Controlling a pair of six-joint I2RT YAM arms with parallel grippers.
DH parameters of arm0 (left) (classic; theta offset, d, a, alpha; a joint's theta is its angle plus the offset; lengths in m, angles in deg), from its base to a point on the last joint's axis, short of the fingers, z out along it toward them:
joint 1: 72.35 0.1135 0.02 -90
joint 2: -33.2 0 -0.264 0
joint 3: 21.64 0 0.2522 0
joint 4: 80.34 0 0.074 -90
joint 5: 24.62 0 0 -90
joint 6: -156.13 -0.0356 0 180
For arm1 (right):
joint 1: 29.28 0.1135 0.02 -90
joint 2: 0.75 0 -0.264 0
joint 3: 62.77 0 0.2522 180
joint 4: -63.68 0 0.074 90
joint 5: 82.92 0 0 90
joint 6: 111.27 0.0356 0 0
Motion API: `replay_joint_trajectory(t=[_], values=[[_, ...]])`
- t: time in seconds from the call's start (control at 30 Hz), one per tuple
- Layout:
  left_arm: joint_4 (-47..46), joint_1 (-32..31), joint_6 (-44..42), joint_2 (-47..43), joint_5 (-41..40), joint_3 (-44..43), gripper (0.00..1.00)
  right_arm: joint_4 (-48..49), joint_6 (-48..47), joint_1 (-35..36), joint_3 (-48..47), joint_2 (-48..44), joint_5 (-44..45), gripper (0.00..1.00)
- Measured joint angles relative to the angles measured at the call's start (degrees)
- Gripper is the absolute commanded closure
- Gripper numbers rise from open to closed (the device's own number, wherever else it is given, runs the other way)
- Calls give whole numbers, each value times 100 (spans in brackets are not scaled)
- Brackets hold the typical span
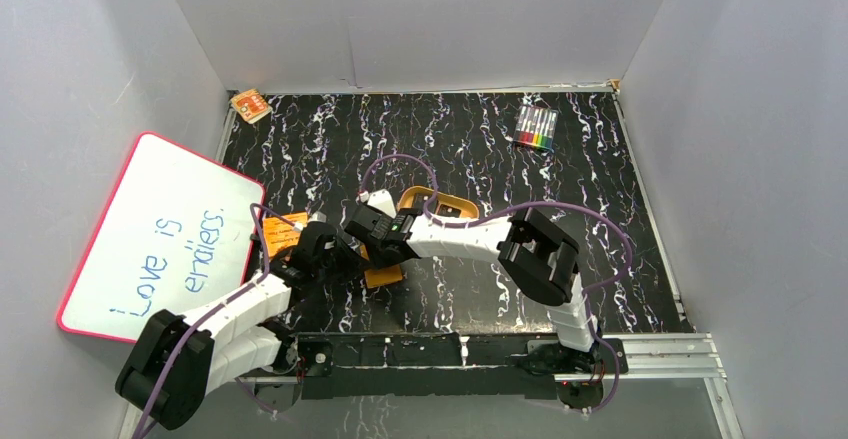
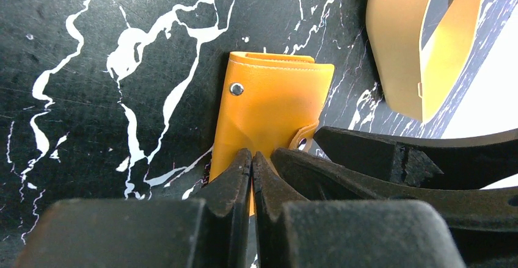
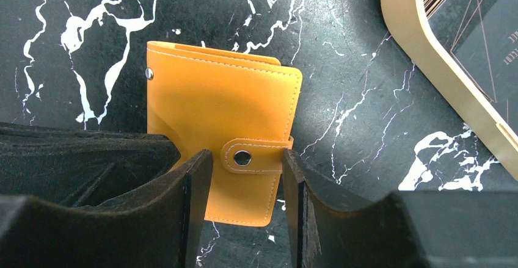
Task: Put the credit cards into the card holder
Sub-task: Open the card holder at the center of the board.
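The orange-brown card holder [image 3: 223,112] lies closed on the black marbled table, its snap tab [image 3: 253,157] fastened. My right gripper [image 3: 247,176] is open, one finger on each side of the tab and just above it. At the holder's near left corner my left gripper [image 2: 251,155] is shut, with its fingertips resting on the holder. In the top view both grippers meet over the holder [image 1: 385,275]. Black credit cards [image 3: 482,45] lie in the tan tray [image 3: 415,42] to the right.
A whiteboard [image 1: 160,239] leans at the left, with an orange printed booklet [image 1: 283,227] beside it. A pack of markers [image 1: 536,127] lies at the back right and a small orange item [image 1: 250,106] at the back left corner. Grey walls enclose the table.
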Motion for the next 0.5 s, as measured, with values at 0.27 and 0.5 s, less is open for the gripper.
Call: replay_joint_trajectory(t=[0.27, 0.5], values=[[-7, 0, 15, -44, 0, 39, 99, -151, -48, 37, -146, 92, 116, 50], [-22, 0, 20, -39, -2, 44, 100, -162, -37, 39, -144, 92, 144, 59]])
